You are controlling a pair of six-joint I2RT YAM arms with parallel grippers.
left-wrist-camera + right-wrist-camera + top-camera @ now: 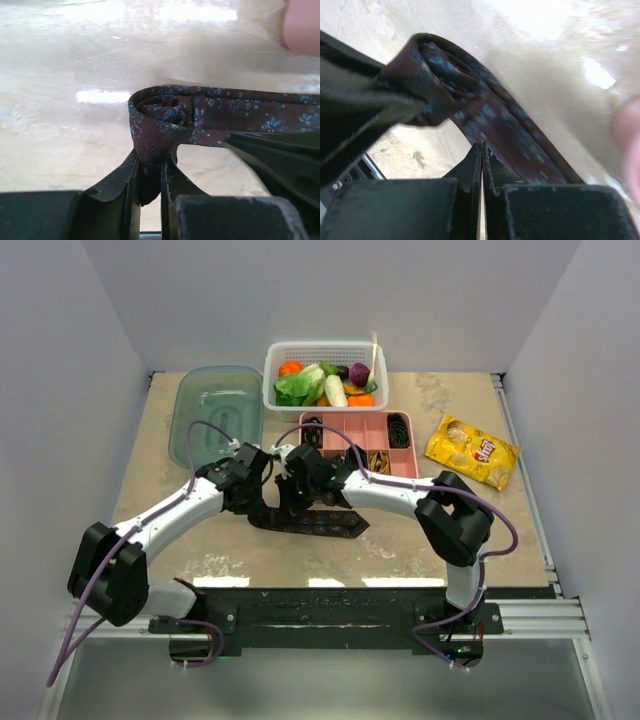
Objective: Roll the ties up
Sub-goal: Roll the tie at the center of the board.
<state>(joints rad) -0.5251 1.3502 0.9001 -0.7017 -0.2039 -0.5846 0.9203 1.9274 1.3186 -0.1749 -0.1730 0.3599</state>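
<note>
A dark brown-maroon tie (320,524) with small blue flowers lies across the table's middle, its flat length and pointed end running right. My left gripper (268,492) is shut on its rolled end; in the left wrist view the coil (165,117) stands just above my pinching fingertips (150,165). My right gripper (292,492) faces it closely, jaws shut with nothing seen between them, tips (482,147) touching the edge of the tie band (495,120) beside the coil. Black coils (399,427) and a gold coil (379,460) sit in the pink tray (350,430).
A white basket (325,352) of toy vegetables stands at the back. A clear green lid (215,410) lies back left. A yellow chip bag (472,450) lies at the right. Both arms crowd the table's middle.
</note>
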